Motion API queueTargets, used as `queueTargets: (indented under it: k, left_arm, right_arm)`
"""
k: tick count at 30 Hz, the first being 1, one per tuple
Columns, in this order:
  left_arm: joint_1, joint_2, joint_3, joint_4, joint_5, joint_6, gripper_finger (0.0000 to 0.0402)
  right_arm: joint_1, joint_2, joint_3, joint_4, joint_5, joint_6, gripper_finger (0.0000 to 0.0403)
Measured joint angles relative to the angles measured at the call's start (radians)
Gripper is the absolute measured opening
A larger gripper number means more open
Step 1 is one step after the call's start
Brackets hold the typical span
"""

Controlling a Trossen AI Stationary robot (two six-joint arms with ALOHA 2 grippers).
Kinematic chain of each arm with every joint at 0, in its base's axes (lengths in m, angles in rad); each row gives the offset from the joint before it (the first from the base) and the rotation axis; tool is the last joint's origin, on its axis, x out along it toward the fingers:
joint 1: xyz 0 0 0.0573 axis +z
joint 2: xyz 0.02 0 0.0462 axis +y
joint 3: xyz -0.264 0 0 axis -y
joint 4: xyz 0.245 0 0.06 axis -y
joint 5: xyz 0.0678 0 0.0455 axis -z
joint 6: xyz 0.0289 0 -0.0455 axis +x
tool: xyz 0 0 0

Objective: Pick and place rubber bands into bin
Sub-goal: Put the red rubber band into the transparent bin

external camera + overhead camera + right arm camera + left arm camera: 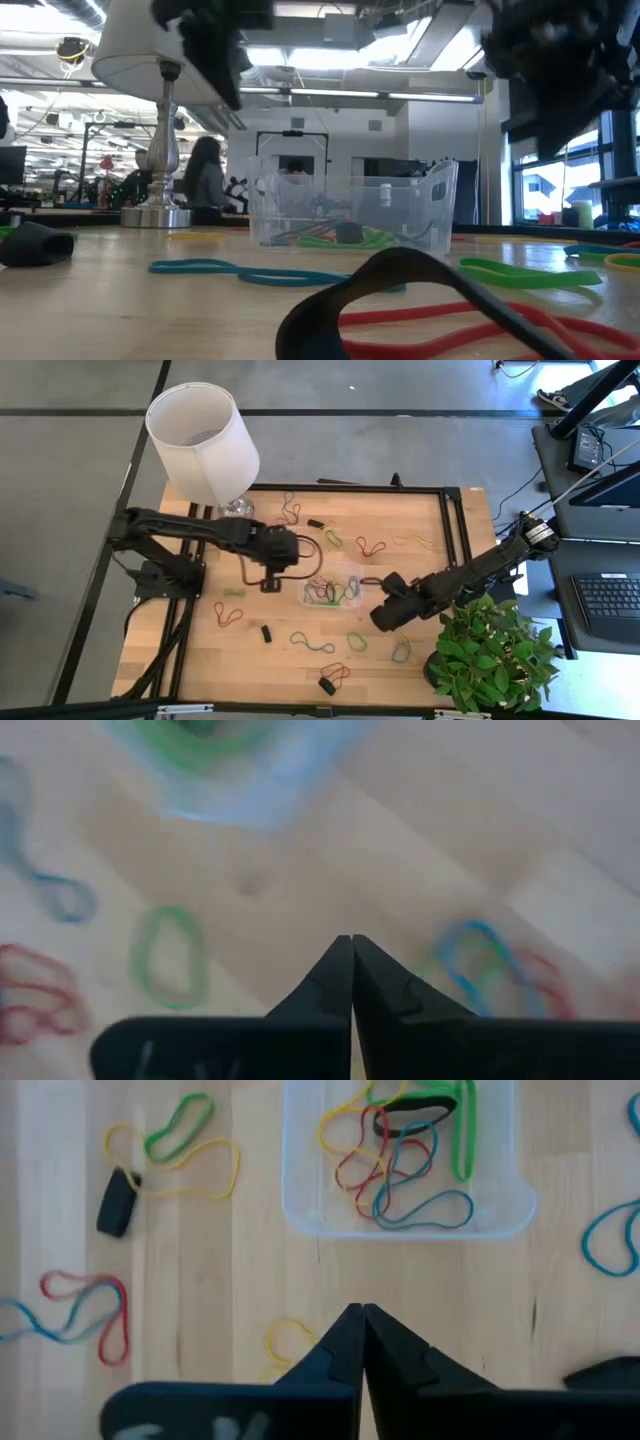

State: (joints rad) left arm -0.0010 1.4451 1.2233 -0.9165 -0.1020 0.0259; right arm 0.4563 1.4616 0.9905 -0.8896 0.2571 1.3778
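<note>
My left gripper (362, 1342) hangs just short of the bin (300, 1215), jaws pinched together on nothing — a yellow band (285, 1342) lies right under the tips. Several rubber bands (400, 1155) sit in the tub already. I'd open wide, drop straight down, pinch one strand. Right gripper (352, 975) is also closed and empty, beside the bin — it waits.

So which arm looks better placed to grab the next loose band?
Probably the left. Its left gripper, shut and empty, hovers right over a loose yellow band beside the bin. The right gripper, also shut, has bands only off to either side.
</note>
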Motion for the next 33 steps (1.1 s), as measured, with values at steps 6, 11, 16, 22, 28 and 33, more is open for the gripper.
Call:
queueTargets:
  k: [6, 11, 16, 22, 28, 33]
  left_arm:
    - [0.000, -0.172, -0.194, 0.070, 0.000, -0.113, 0.0003]
    - [0.000, -0.265, -0.292, 0.084, -0.001, -0.191, 0.0001]
    - [-0.001, -0.322, -0.336, 0.079, -0.001, -0.229, 0.0003]
    - [-0.012, -0.350, -0.336, 0.083, -0.001, -0.225, 0.0001]
    - [-0.012, -0.354, -0.336, 0.084, -0.001, -0.224, 0.0001]
    - [-0.012, -0.354, -0.336, 0.084, -0.001, -0.222, 0.0003]
  right_arm:
    - [-0.119, 0.000, 0.000, -0.310, -0.142, 0.151, 0.0010]
    - [-0.183, 0.000, -0.003, -0.398, -0.173, 0.162, 0.0044]
    - [-0.194, -0.001, -0.097, -0.356, -0.224, 0.166, 0.0092]
    - [-0.191, -0.001, -0.230, -0.228, -0.268, 0.167, 0.0135]
    - [-0.191, -0.001, -0.322, -0.169, -0.271, 0.243, 0.0146]
    - [-0.191, -0.009, -0.399, -0.018, -0.270, 0.248, 0.0127]
